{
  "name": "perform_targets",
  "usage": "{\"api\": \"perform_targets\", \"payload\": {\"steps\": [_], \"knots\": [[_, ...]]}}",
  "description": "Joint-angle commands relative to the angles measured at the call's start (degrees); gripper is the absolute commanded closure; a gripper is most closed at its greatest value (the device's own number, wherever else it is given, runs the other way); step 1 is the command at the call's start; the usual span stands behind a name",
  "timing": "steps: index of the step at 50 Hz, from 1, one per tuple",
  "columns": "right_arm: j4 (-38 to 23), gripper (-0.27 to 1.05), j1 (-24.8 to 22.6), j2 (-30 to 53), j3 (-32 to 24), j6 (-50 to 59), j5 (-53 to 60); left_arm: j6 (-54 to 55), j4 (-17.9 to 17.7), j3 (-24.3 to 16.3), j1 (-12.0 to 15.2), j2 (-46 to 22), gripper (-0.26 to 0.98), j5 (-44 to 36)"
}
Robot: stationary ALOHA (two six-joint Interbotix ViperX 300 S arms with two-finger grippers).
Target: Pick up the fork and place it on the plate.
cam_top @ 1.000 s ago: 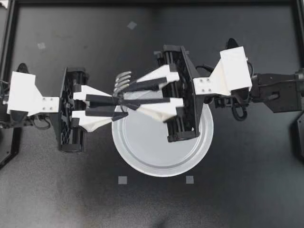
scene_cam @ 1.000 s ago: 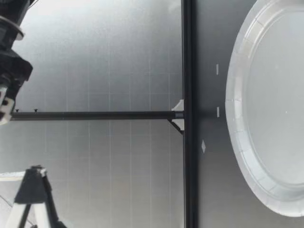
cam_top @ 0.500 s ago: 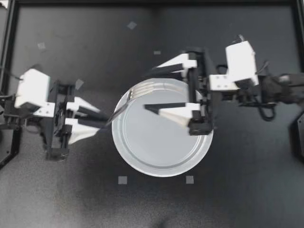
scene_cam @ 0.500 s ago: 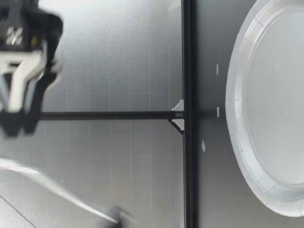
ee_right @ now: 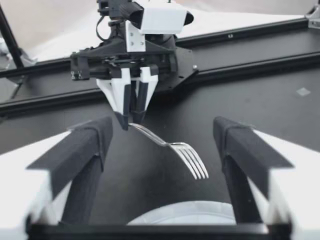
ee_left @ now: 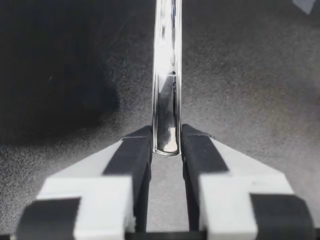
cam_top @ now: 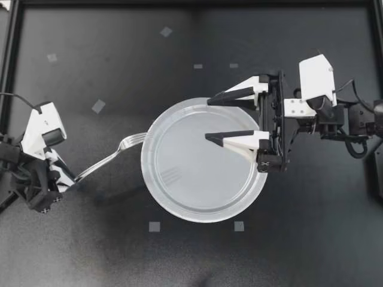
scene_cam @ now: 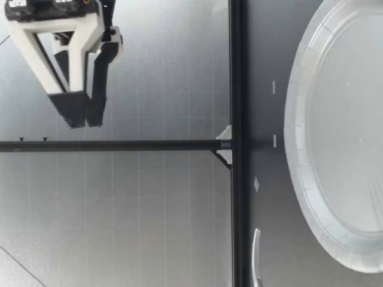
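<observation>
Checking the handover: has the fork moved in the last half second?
Yes. Top view: the fork shifted left, held by my left end effector; its tines overlapped the plate rim before, now reach its left edge.

Fork (cam_top: 102,161) L of plate (cam_top: 179,211), tines by its rim.

- The right gripper (cam_top: 209,119) is fitted with white wedge-shaped fingers (cam_top: 245,141), black-tipped, on a black frame.
- A boxy white housing (cam_top: 316,78) is seen at its wrist, with black cables (cam_top: 359,149) looped behind.
- The left gripper (cam_top: 64,179) is built alike: white wrist block (cam_top: 42,128), black pads (ee_left: 135,155), and a thin black cable (cam_top: 21,95).
</observation>
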State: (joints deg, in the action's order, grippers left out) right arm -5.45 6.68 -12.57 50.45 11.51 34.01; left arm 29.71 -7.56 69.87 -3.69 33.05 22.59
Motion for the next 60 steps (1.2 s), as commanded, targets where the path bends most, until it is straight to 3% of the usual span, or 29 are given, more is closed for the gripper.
{"api": "perform_targets", "payload": {"steps": [1, 11, 26, 60], "knots": [[0.4, 0.02, -0.2, -0.4, -0.5, 0.1, 0.4, -0.2, 0.9, -1.2, -0.2, -0.7, 0.71, -0.4], [1.9, 0.02, -0.2, 0.0, 0.3, 0.0, 0.4, -2.7, 3.6, -6.2, -1.4, -4.0, 0.71, -0.3], [2.3, 0.02, -0.1, -0.4, 1.1, 0.0, 0.4, -6.7, 3.5, -10.7, -3.3, -18.0, 0.71, 1.6], [2.3, 0.02, -0.2, 0.9, 1.9, 1.7, 2.8, -6.2, 3.4, -11.1, -3.3, -22.1, 0.71, 3.5]]}}
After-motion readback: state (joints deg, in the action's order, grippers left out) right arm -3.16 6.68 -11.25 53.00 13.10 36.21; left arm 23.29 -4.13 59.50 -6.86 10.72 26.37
